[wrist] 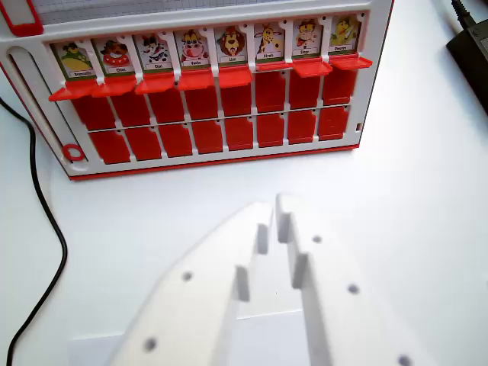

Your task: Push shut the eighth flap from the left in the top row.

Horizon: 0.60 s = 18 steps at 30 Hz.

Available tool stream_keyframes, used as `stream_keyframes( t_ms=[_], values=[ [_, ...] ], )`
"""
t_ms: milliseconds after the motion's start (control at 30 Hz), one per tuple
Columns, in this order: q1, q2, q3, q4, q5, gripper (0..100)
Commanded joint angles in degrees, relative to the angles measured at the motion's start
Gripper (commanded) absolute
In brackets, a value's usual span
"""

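A red-and-white plastic game board is seen on the white counter, its top row of eight picture flaps raised. The eighth flap stands at the row's right end in the wrist view. The white gripper is held near the board, jaws nearly together, empty.

A white table carries the red-and-white flap board and a black cable.
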Motion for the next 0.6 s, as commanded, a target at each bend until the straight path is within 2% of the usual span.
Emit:
stream_keyframes(
  t_ms=[0, 567],
  values=[
    [0.26, 4.92, 0.09, -1.41, 0.0, 0],
    [0.18, 6.5, 1.41, -1.49, 0.44, 0]
  ],
)
